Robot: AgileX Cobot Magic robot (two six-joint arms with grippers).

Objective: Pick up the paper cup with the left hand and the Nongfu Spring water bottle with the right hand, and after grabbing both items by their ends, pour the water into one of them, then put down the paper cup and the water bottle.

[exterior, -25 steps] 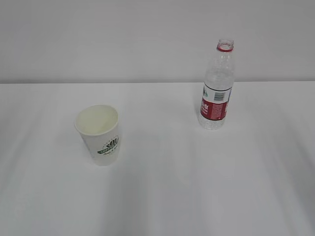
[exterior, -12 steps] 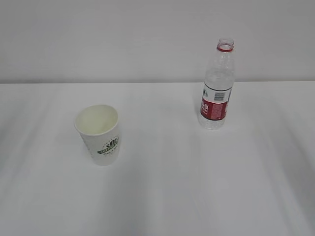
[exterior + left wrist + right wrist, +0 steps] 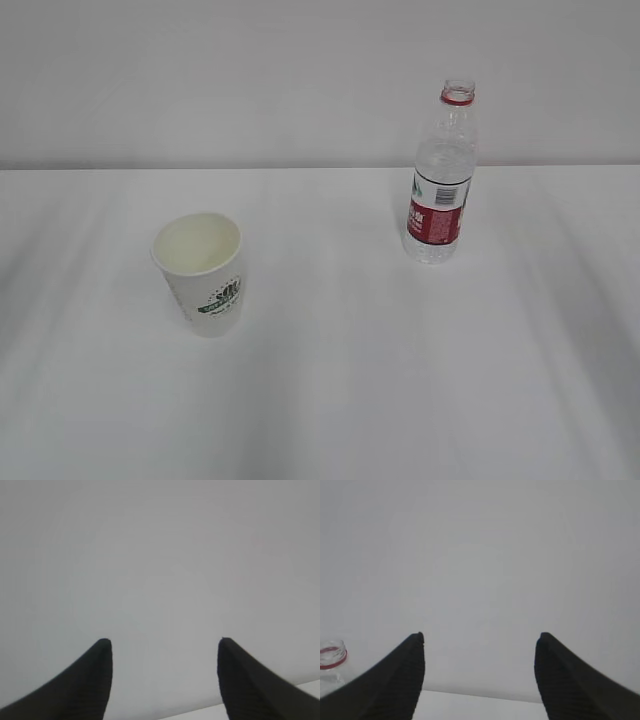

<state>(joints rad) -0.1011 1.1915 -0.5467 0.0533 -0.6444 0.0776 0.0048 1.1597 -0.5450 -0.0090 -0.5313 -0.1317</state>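
Note:
The white paper cup [image 3: 200,272] with a green logo stands upright on the left of the white table [image 3: 340,380]. The Nongfu Spring water bottle [image 3: 441,175], clear with a red-and-white label and no cap, stands upright at the back right. Its neck [image 3: 331,656] shows at the lower left edge of the right wrist view. Neither arm appears in the exterior view. My left gripper [image 3: 163,641] is open and faces the grey wall, nothing between its fingers. My right gripper [image 3: 480,636] is open too, with the bottle's neck left of its left finger. Whether the bottle holds water I cannot tell.
A plain grey wall [image 3: 250,80] rises behind the table's far edge. Faint shadows lie on the table at the left and right sides.

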